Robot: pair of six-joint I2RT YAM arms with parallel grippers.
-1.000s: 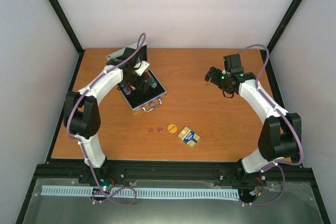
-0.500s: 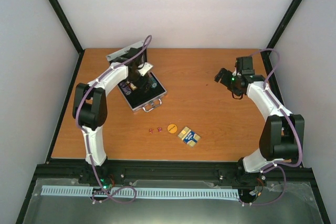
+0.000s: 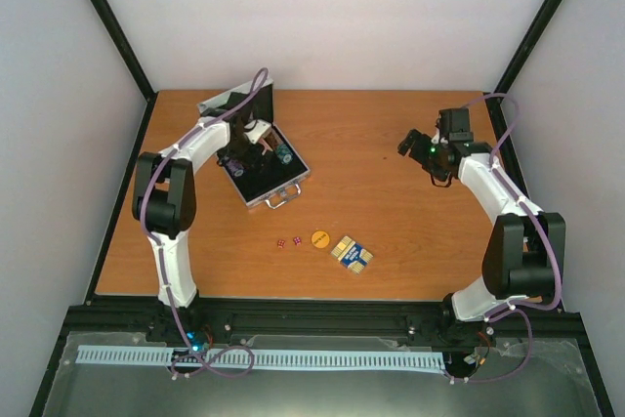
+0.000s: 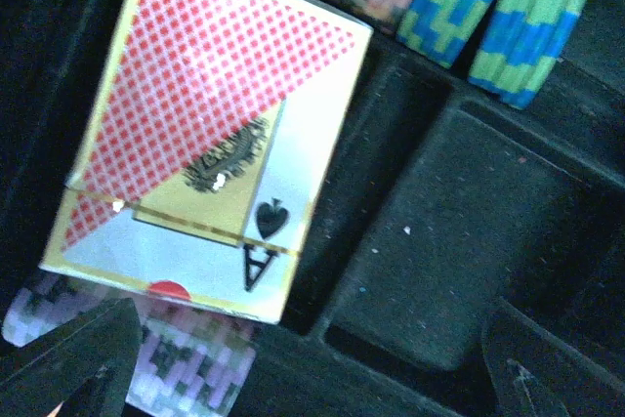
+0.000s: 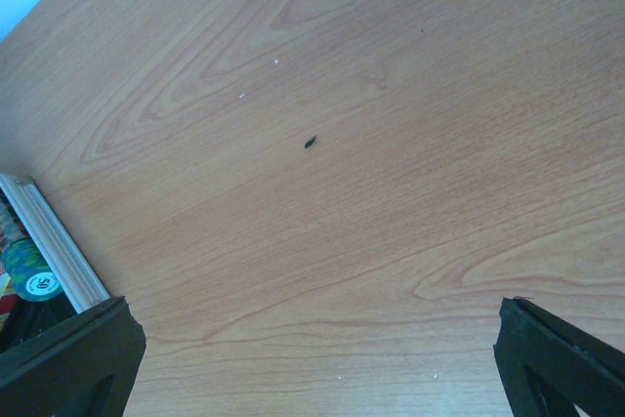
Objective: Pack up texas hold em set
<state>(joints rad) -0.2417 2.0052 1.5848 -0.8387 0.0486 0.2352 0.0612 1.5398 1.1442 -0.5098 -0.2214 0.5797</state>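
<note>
The silver case (image 3: pixel 266 171) lies open at the back left, lid up. My left gripper (image 3: pixel 246 150) hovers open and empty over its black lining. In the left wrist view a red-backed card deck (image 4: pixel 210 124) lies in a slot beside an empty slot (image 4: pixel 459 231); blue-green chip stacks (image 4: pixel 498 12) and a purple chip stack (image 4: pixel 186 363) lie around it. On the table lie two red dice (image 3: pixel 288 241), the orange button (image 3: pixel 319 238) and a yellow and blue card deck (image 3: pixel 352 254). My right gripper (image 3: pixel 410 142) is open and empty above bare table at the back right.
The case's metal edge and a green chip (image 5: pixel 39 283) show at the left of the right wrist view. Black frame posts and white walls enclose the wooden table (image 3: pixel 391 202).
My left gripper shifted a little left over the case interior. My right gripper moved right a second ago and is still moving slowly.
</note>
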